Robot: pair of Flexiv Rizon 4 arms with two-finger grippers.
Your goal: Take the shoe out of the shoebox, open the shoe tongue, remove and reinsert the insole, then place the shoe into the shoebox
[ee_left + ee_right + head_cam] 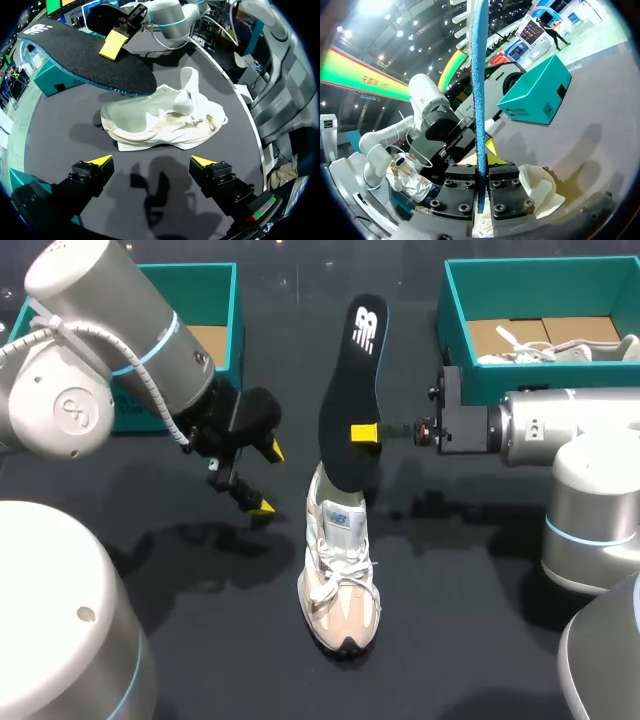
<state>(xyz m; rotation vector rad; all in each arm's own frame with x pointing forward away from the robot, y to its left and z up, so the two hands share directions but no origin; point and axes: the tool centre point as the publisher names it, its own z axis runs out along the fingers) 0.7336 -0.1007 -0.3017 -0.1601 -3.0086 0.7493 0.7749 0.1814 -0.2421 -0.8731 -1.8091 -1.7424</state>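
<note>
The right gripper (362,432) clamps the black insole (350,380) over the sneaker (340,585). The left gripper (267,478) hovers alongside, jaws apart.

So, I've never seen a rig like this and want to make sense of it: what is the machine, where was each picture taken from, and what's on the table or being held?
This is one robot with two grey arms, left and right, at a black table. The head view looks down from above and behind it. The two round ones come from a camera on each wrist, looking out from that arm's end. On the table stands a beige and white laced sneaker. The right tool is shut on a black foam insole with a blue underside, holding it raised, its lower end over the sneaker's opening. The left tool is open, beside the sneaker. At the back stand the left teal shoebox and the right teal shoebox, which holds a second pale shoe.
</note>
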